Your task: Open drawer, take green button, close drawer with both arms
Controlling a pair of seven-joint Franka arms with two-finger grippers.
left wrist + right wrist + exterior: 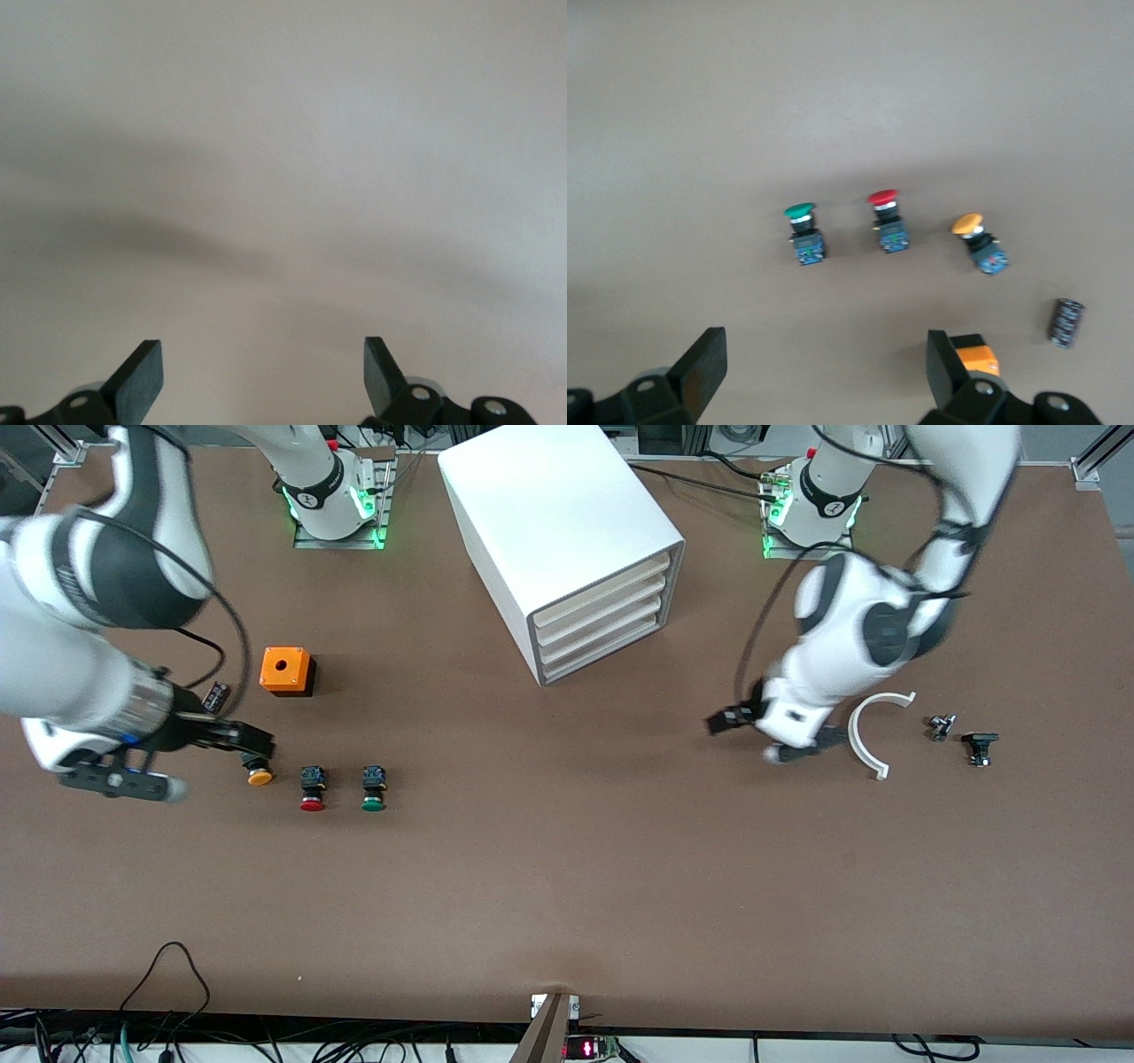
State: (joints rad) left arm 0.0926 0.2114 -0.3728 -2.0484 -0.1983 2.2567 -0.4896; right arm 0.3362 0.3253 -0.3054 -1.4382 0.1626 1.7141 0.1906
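On the tabletop, the green button lies beside the red button and the orange button, toward the right arm's end. Above the orange one hangs the right gripper, jaws spread and empty. All four drawers of the cabinet are closed, and the left gripper hangs over bare tabletop near a white curved piece, jaws spread too.

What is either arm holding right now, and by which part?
Nothing. The left end effector is open over bare table, and the right end effector is open and empty near the orange button.
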